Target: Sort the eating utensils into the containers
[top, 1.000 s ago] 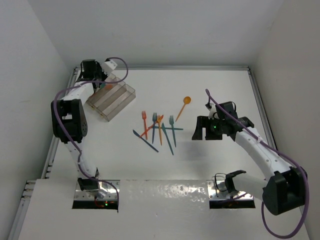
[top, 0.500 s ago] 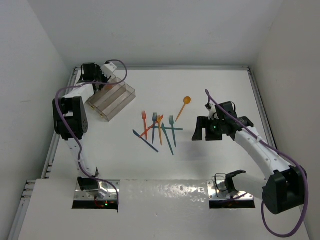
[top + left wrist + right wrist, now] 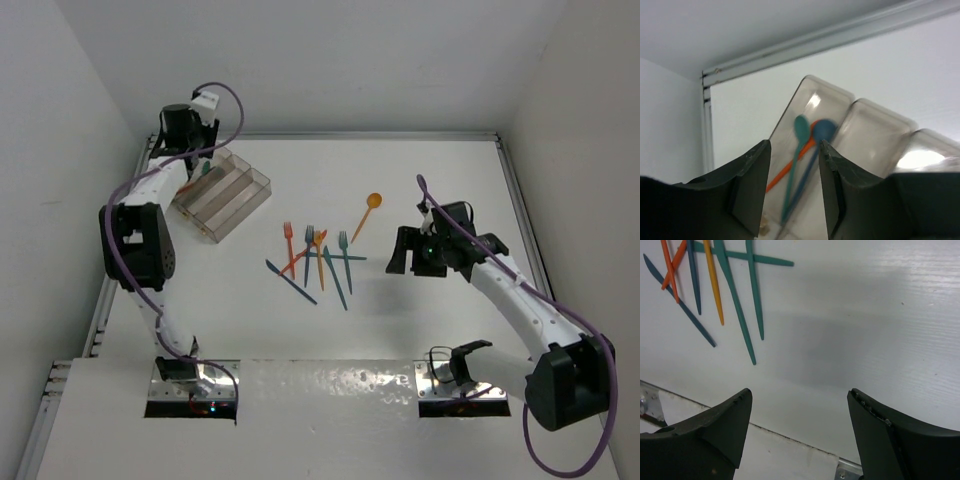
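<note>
The clear three-compartment tray (image 3: 236, 196) stands at the back left. In the left wrist view its left compartment (image 3: 790, 125) holds a teal spoon (image 3: 799, 135), a dark blue spoon (image 3: 821, 131) and an orange utensil (image 3: 785, 172). My left gripper (image 3: 196, 152) (image 3: 793, 146) is open and empty, above that compartment's near end. Several loose utensils (image 3: 315, 258) lie crossed mid-table, and an orange spoon (image 3: 368, 212) lies apart, behind them. My right gripper (image 3: 408, 262) (image 3: 800, 394) is wide open and empty, to the right of the pile. Teal utensils (image 3: 735, 300) show in the right wrist view's upper left.
The table's metal rail (image 3: 805, 42) and the white walls run close behind and to the left of the tray. The other two tray compartments (image 3: 872, 135) show nothing in them. Bare table lies under the right gripper.
My left wrist has risen and pulled back from over the tray toward the back corner. My right gripper has shifted slightly.
</note>
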You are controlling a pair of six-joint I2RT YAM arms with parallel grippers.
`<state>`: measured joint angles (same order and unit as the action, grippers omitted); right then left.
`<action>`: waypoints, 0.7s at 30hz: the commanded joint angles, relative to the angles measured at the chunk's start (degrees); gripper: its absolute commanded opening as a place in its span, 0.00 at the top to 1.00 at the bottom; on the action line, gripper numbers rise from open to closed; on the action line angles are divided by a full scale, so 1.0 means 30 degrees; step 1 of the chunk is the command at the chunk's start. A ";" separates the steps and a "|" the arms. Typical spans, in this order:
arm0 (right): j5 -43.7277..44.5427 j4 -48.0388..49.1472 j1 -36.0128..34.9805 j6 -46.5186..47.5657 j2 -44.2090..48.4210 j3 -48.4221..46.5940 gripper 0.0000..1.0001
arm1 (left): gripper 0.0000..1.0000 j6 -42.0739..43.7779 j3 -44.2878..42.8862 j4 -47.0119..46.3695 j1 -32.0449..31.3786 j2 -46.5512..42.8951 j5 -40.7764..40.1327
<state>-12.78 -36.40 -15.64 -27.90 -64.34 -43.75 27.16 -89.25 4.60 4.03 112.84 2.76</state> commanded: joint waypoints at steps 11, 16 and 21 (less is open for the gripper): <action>0.2178 0.1061 -0.0090 -0.1832 0.1871 -0.0477 0.24 | 0.63 -1.2799 -0.3531 0.4092 -0.9011 -0.1902 -0.0042; 0.2763 0.0418 -0.0090 -0.1921 0.3075 0.0108 0.23 | 0.63 -1.4176 -0.3820 0.3681 -1.1419 0.0203 0.0221; 0.3145 -0.0316 -0.0061 -0.1862 0.4040 0.0256 0.23 | 0.64 -1.4705 -0.4963 0.3856 -1.3529 0.2752 0.0193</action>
<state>-5.30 -35.86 -15.64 -33.01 -54.17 -43.53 -13.74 -100.90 15.66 -34.50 117.69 3.20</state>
